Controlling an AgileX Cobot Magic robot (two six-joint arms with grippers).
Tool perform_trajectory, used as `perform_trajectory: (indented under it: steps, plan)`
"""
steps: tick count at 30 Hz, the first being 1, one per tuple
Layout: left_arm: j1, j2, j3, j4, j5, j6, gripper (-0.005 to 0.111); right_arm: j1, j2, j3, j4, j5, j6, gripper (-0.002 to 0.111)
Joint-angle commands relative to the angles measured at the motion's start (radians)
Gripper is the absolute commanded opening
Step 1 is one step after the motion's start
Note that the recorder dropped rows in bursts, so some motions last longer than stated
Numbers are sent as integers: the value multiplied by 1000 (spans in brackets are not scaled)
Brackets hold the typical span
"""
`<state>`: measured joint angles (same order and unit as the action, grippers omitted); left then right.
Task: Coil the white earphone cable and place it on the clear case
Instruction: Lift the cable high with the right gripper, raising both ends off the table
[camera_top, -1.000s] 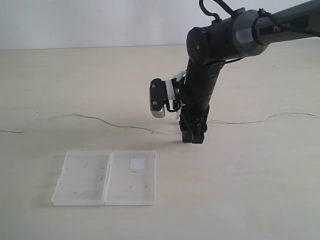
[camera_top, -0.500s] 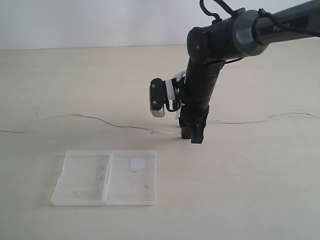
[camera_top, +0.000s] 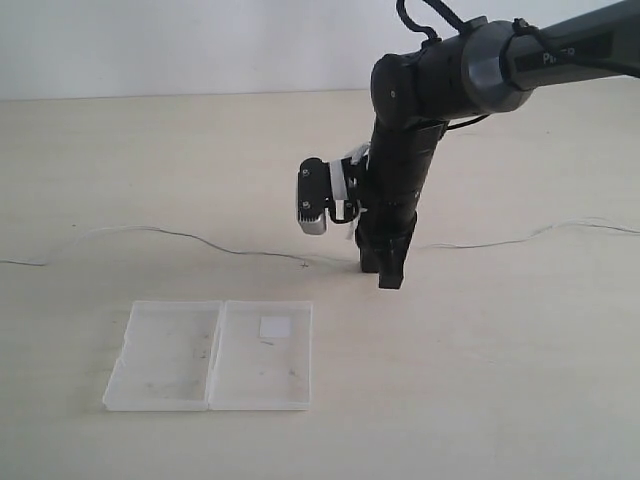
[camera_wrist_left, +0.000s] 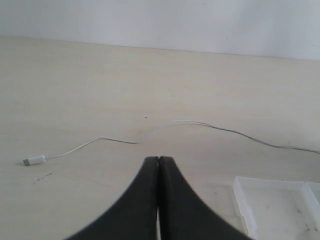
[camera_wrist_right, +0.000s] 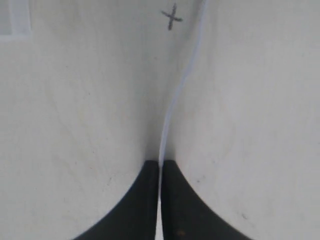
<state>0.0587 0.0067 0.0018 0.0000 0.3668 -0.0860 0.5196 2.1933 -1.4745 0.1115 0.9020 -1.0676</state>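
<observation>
My right gripper (camera_top: 389, 277), clamped on the white earphone cable (camera_top: 190, 236) strung from 9 to 3 o'clock, has edged toward 9, beginning the gather; the clear case (camera_top: 165, 355) lies at 7 o'clock.

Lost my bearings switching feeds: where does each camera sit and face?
Exterior: off the arms, facing across the table at the white earphone cable, clear case and right claw.
Left wrist: on the left arm, low along the shut left claw toward cable and case corner.
Right wrist: steeply down past the right claw pinching the cable.
Shared: all three show the cable.
</observation>
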Motion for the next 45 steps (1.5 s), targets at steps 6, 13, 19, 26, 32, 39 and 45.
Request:
perform_trajectory:
  steps: [6,13,19,26,32,39,45]
  plan:
    - [2,-7,-2,0,-13,3,0,-2,-85,-152,-14,123,256,0]
    - [2,-7,-2,0,-13,3,0,-2,-205,-240,-9,147,414,0]
    - [2,-7,-2,0,-13,3,0,-2,-312,-270,-2,193,472,0]
    - [2,-7,-2,0,-13,3,0,-2,-375,-340,29,294,497,0]
    - [2,-7,-2,0,-13,3,0,-2,-431,-385,102,207,523,0]
    - [2,-7,-2,0,-13,3,0,-2,-490,-434,177,204,522,0]
    - [2,-7,-2,0,-13,3,0,-5,-496,-449,255,191,544,0]
